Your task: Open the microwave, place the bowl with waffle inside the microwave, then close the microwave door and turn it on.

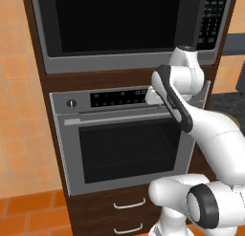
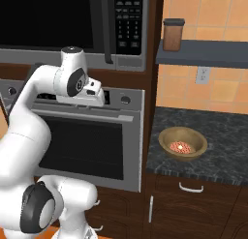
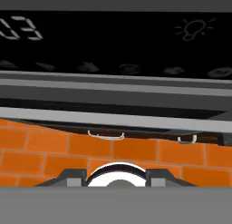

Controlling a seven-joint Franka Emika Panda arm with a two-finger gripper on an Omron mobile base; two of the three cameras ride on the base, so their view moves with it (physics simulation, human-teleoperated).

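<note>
Your microwave door [image 1: 119, 22] is shut; bowl with waffle [image 2: 182, 143] sits on the counter right of the oven; jaws' opening: cannot tell.

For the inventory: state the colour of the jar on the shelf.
The jar is brown with a dark lid, best in the right base view.

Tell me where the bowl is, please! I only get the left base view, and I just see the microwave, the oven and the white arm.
Observer: The bowl with waffle sits on the dark counter, to the right of the oven.
Operator: Is anything above it?
Observer: A brown jar stands on the shelf higher up.
Operator: What does the hand camera see?
Observer: The oven's black display, very close, with a drawer handle below.
</note>
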